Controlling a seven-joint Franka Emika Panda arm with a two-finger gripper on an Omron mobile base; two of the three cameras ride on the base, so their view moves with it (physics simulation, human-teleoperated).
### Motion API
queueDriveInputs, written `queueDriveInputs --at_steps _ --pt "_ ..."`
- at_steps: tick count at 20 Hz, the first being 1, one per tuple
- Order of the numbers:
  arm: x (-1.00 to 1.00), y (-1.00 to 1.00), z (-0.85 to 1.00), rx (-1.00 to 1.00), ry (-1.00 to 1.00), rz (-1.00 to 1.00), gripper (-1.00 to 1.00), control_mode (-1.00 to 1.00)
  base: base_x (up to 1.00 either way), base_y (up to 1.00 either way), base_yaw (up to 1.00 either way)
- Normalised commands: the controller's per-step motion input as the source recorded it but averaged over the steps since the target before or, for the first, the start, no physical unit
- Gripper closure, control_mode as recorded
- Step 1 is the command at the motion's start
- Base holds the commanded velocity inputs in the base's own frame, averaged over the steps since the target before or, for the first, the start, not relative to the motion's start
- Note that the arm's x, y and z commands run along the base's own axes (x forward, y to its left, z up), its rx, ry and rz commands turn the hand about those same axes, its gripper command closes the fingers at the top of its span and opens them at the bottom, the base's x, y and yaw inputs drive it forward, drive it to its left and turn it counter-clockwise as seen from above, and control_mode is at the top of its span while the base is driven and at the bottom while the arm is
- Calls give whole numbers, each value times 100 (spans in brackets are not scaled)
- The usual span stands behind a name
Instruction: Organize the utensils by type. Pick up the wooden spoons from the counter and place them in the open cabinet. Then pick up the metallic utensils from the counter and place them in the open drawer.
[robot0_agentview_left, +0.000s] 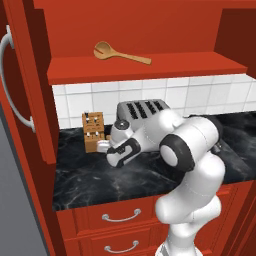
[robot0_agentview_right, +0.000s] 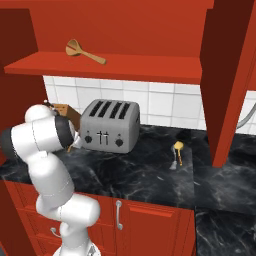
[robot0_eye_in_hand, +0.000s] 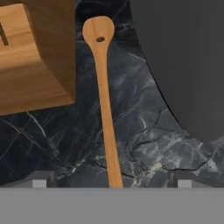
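Up on the red shelf board of the tall red wall cabinet (robot0_agentview_left: 145, 67): 1 light-brown wooden spoon (robot0_agentview_left: 117, 52) already lying flat, so half of the wooden part judged done. Below, on the black marble counter (robot0_agentview_left: 100, 182) with faint white veins: boxy silver 4-slot toaster (robot0_agentview_right: 111, 125), boxy wooden knife block (robot0_agentview_left: 93, 131), and between those 2, a 2nd tan wooden spoon (robot0_eye_in_hand: 105, 100) lying flat, still to be lifted. Poised low over that spoon's long handle: two-finger gripper (robot0_eye_in_hand: 111, 183), tips spread wide to either side of the handle, nothing held. Further along the counter, well apart from the toaster: small gold-tinted metal piece (robot0_agentview_right: 178, 146) with a slim shiny handle, untouched. Left to do, by judgement: close on the 2nd spoon, carry to the shelf, then all metal pieces to the drawer.
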Motion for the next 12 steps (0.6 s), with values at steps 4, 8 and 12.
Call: queueDriveInputs --at_steps 4,8,12 --pt "19 15 -19 0 0 0 -100 -100 0 0 0" --pt "21 2 -21 0 0 0 -100 -100 0 0 0" --pt "26 0 -21 0 0 0 -100 -100 0 0 0"
